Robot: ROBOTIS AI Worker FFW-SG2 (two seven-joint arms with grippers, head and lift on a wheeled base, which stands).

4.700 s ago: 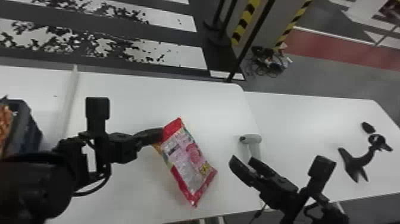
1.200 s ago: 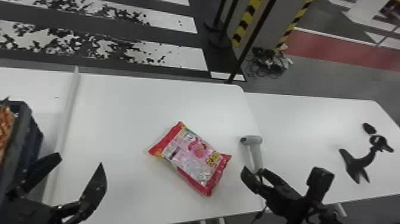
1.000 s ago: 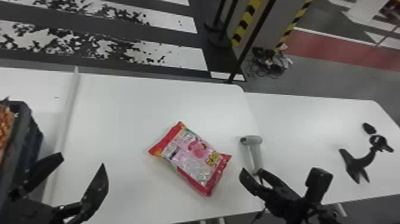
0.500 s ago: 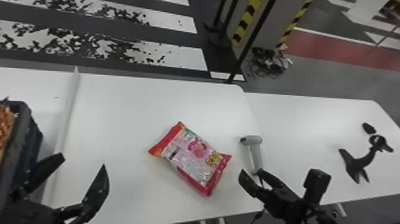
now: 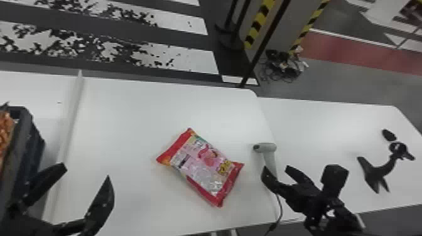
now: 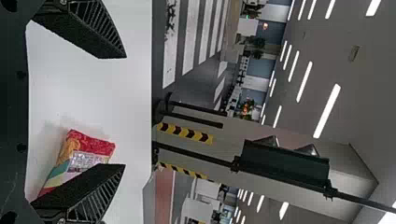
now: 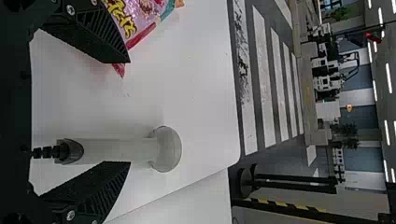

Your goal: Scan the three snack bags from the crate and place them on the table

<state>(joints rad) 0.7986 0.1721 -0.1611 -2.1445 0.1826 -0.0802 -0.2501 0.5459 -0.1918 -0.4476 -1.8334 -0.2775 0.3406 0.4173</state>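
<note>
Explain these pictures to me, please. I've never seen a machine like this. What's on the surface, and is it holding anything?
This is a robot with two black arms. The widest view of the tabletop comes from its head, looking down; the two sideways ones come from cameras on its wrists. On the white table lies one red and pink snack bag, with a light grey scanner to its right. A dark crate is at the left edge. Farther right is a black object I can't name. The left tool is open near the crate; the right tool is open by the scanner. Neither holds anything.
</note>
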